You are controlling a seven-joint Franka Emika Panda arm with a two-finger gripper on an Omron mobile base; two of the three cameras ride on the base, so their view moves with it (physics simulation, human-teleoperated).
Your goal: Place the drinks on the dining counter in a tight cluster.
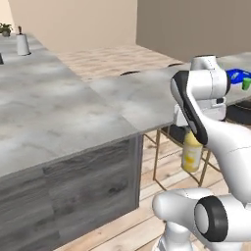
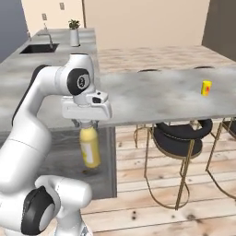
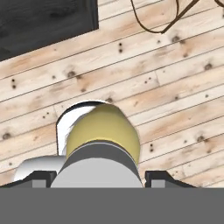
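- The claw [image 2: 86, 123] pinches the yellow bottle [image 2: 90, 148] by its top; the bottle hangs upright over the wooden floor [image 2: 156, 216], below the dining counter [image 2: 156, 94].
- I think it should lift straight up before going over the counter.
- I count one yellow bottle, one small yellow box [image 2: 206, 87] on the counter, and at least four black stools [image 2: 177, 138].

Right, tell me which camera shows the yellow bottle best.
Right base view: the yellow bottle hangs full length below the pincer, above the floor. In the left base view the arm covers part of the bottle. The hand view sees it end-on.
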